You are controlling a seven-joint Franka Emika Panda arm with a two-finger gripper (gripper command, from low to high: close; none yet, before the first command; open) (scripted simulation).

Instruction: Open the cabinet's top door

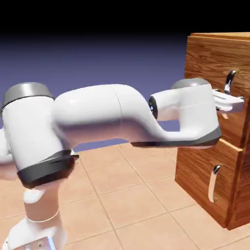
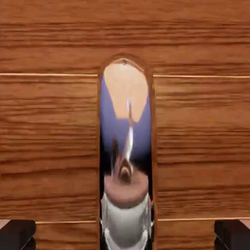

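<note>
I count one cabinet (image 1: 205, 161), two front panels, two chrome handles, and one arm (image 1: 112, 117).

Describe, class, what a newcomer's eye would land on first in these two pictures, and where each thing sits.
In the exterior view, the big white robot arm sweeps from the lower left to the wood-grain cabinet on the right, its gripper at the handle of the top door. The hand view is filled with wood, a mirror-bright chrome handle down its middle, and dark fingertips wide apart in the bottom corners.
</note>
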